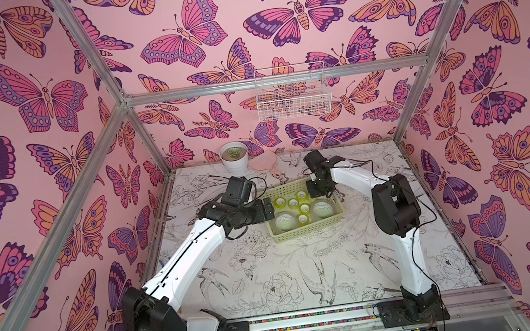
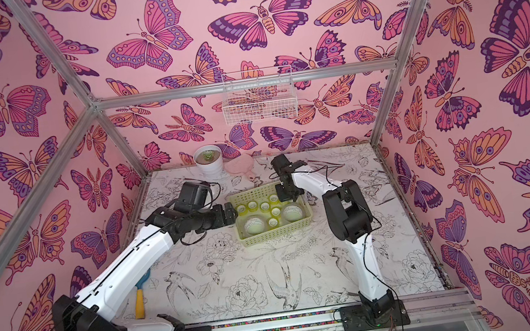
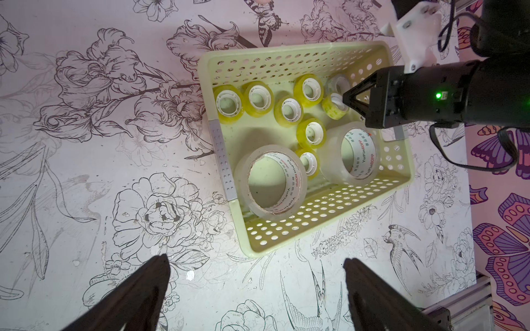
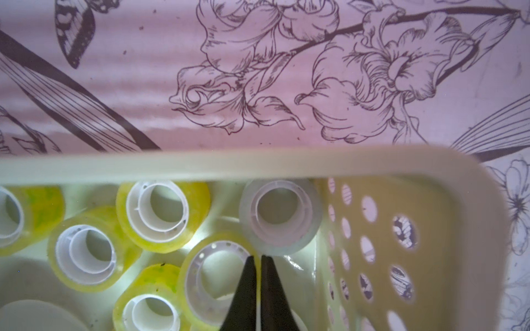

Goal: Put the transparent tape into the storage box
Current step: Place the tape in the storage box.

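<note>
Transparent tape rolls (image 3: 288, 111), several small yellow-tinted rings, one small clear ring and two wide whitish rolls, sit inside the pale yellow-green perforated plastic storage box (image 3: 315, 209). The box rests on a white tabletop (image 1: 270, 275) printed with flowers and birds. My right gripper (image 4: 256, 259) reaches down into the box's far corner, its black fingers pressed together, tips at the rim of a small yellow ring. My left gripper (image 3: 255, 259) hangs just outside the box, fingers spread wide, holding nothing.
</note>
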